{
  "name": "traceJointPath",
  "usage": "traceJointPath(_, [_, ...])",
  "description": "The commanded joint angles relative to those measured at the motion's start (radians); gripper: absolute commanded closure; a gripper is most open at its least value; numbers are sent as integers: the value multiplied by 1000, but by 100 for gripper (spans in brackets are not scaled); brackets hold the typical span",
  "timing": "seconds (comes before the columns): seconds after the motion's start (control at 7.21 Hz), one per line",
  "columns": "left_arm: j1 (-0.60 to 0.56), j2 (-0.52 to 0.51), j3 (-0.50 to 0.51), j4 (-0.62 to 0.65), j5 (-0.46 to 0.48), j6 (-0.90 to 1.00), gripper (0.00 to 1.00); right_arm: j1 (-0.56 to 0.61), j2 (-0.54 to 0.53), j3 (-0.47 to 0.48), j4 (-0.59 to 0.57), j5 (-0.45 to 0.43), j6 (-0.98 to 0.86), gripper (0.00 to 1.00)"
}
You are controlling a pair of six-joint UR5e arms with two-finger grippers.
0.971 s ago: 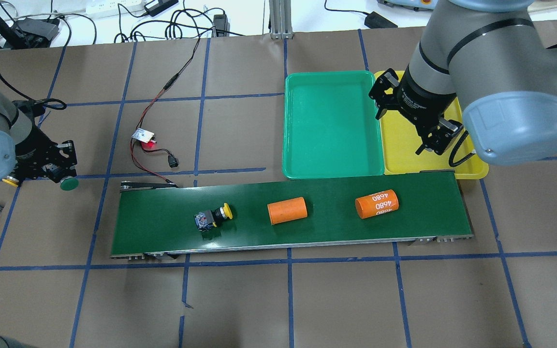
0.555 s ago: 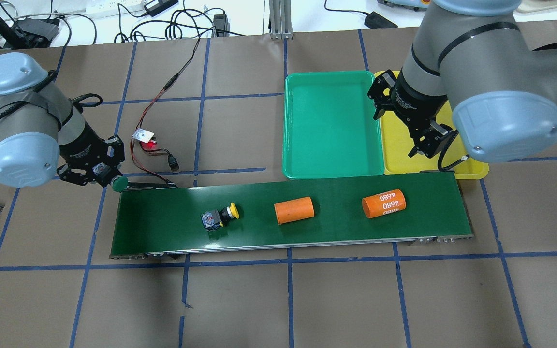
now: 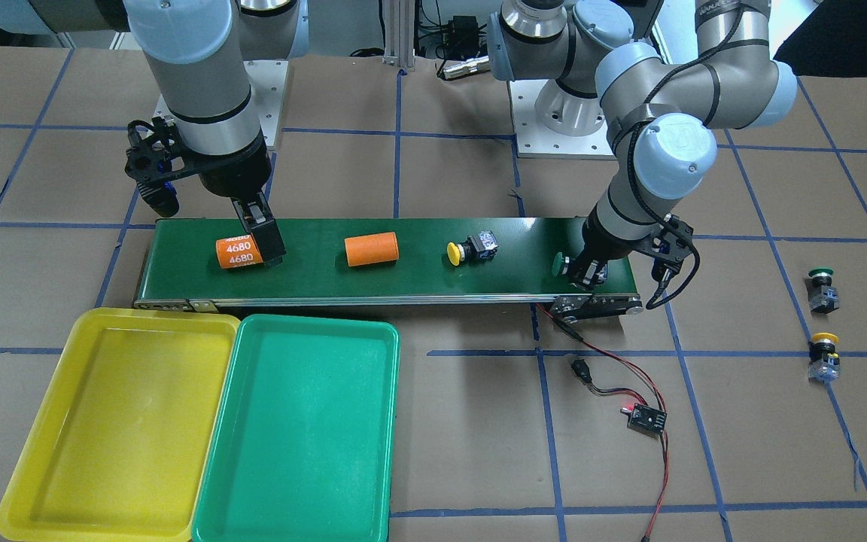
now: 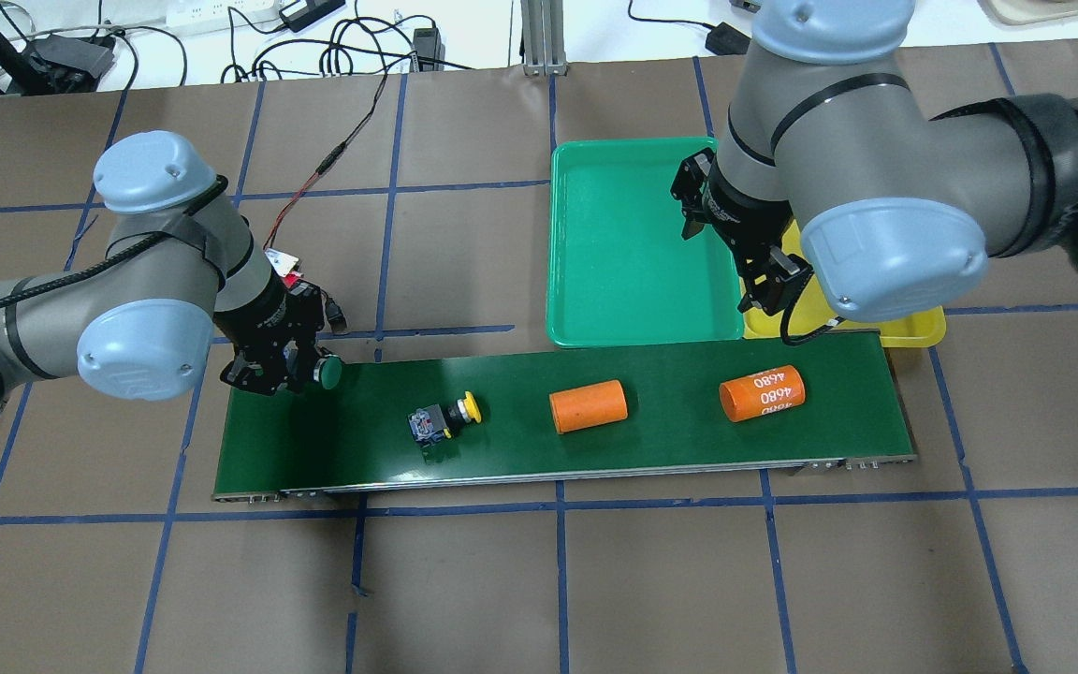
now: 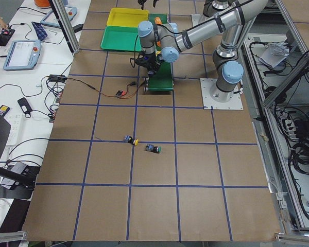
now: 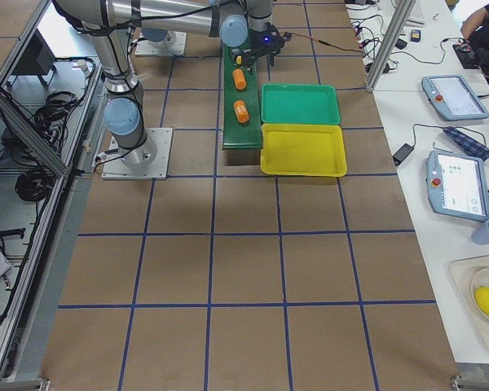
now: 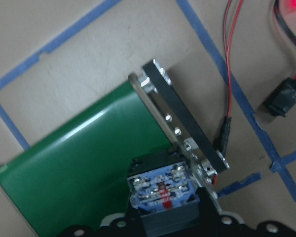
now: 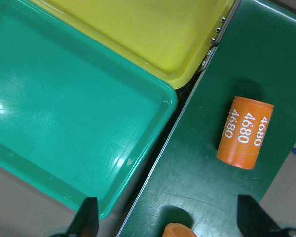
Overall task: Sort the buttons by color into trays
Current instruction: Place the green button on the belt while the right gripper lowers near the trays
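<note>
On the belt point(image 4: 361, 440) lie one yellow button point(image 4: 445, 418) and two orange cylinders point(image 4: 588, 406) point(image 4: 763, 393), the left gripper point(image 4: 288, 368) pinches one green button point(image 4: 329, 372) over its end, two spare buttons point(image 3: 823, 288) point(image 3: 825, 357) sit on the table point(image 3: 742, 452), and the right gripper point(image 4: 734, 245) hovers spread by the two trays point(image 3: 117, 421) point(image 3: 298, 429).

Overhead: right arm point(image 4: 876, 225) covers most of yellow tray point(image 4: 918, 326); little but its near rim shows. Left wrist view: green button point(image 7: 163, 190) shows terminal end only, cap hidden. Right wrist view: plain cylinder point(image 8: 177, 230) cut by bottom edge. Left side view: loose buttons point(image 5: 130, 139) too small for detail.
</note>
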Motion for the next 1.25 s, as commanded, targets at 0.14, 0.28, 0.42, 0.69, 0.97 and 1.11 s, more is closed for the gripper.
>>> traceJointPath(0.14, [-30,6,-38,-1,-3,-61,100,23,19,0,-15,1,124,0])
traceJointPath(0.28, [-30,26,-43,-21,6,-68,100,45,37,0,-50,0,159,0])
traceJointPath(0.42, [-30,30,-52,-21,2,-68,100,81,55,0,-83,0,204,0])
traceJointPath(0.69, [-30,15,-55,-12,11,-88,37,125,92,0,-92,-14,253,0])
traceJointPath(0.97, [-31,58,-65,-36,20,-133,23,125,91,-1,-92,-14,256,0])
traceJointPath(1.11, [-31,85,-88,-47,17,-130,22,125,88,0,-89,-14,256,0])
